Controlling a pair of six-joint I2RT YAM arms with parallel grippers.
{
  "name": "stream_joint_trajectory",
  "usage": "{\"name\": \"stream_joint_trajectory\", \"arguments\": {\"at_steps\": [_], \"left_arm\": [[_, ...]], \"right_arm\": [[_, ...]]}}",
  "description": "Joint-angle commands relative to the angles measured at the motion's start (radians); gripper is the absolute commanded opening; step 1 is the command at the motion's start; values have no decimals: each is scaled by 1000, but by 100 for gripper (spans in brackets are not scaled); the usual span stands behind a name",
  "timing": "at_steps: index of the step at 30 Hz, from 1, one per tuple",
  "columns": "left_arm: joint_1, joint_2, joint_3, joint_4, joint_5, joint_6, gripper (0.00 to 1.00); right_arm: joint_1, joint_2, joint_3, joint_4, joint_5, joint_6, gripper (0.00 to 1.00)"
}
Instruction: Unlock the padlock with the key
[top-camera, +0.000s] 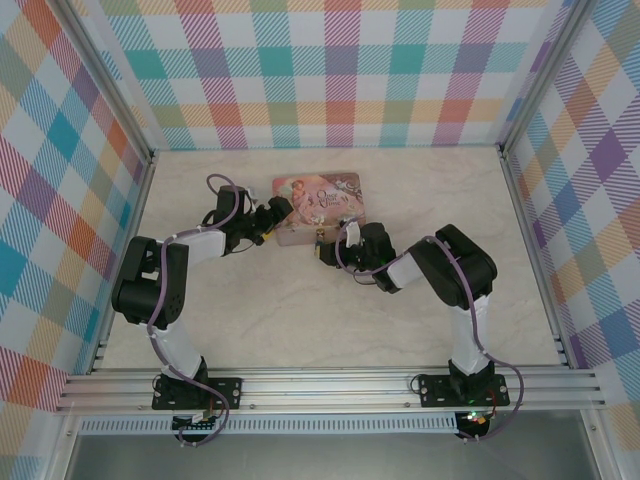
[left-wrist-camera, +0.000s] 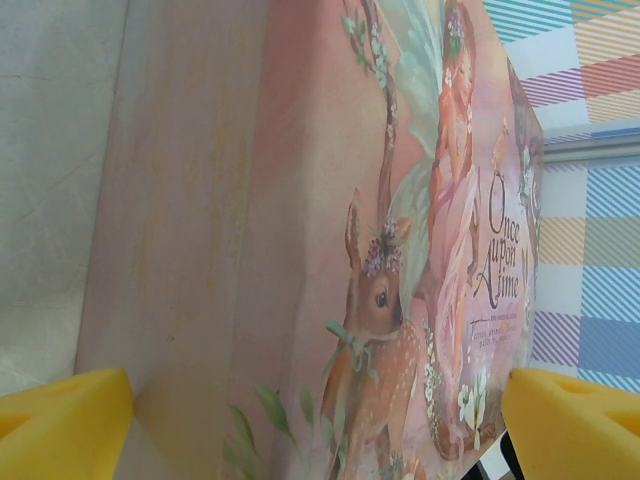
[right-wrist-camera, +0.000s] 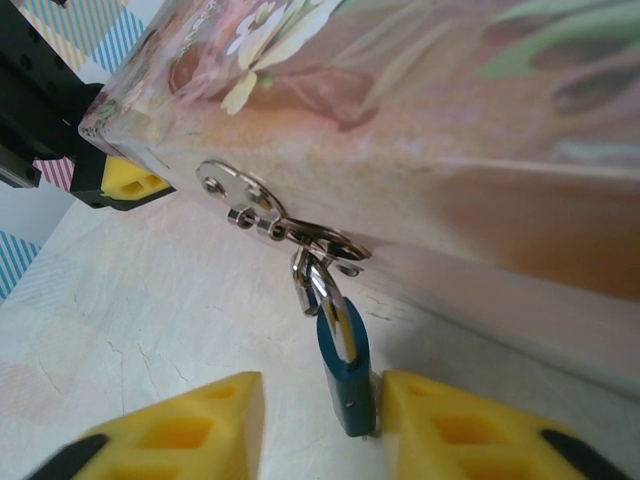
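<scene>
Fingers (right-wrist-camera: 190, 425) of the right gripper (right-wrist-camera: 322, 402) stand apart on either side of the padlock (right-wrist-camera: 345, 365), low over the bench (right-wrist-camera: 150, 320). The small blue body sits between the two yellow tips but off centre. It lies against or just beside the finger on the picture's right, while a clear strip of bench shows between it and the other finger. The fingers bracket the padlock without pinching it from both sides.

The padlock hangs by its thin metal shackle (right-wrist-camera: 315, 285) from a ring on the hasp (right-wrist-camera: 235, 190) on the near wall of the pink tin (right-wrist-camera: 450, 120). Its body is nearly upright, with its lower end level with the fingertips.

From above, the tin lies towards the far middle of the bench, with the left gripper (top-camera: 272, 218) at its left end. In the left wrist view that gripper's fingers (left-wrist-camera: 60, 425) are spread wide, one at each lower corner. The tin's side wall and pictured lid run between them and reach each finger. I cannot tell whether they press it.
</scene>
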Motion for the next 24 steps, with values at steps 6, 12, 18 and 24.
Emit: {"name": "stream_joint_trajectory", "arguments": {"at_steps": [6,12,18,24], "left_arm": [[-17,-53,-9,15,0,5,94],[-17,-105,-26,-14,-17,32,94],[-21,-205,-59,-72,-69,88,94],[-21,-293,-50,-156,-123,148,95]], "right_arm": [[8,13,-3,-30,20,27,15],[8,-30,-23,-53,71,15,13],[7,-82,-37,-105,127,22,14],[-10,-93,-75,-23,67,78,26]]}}
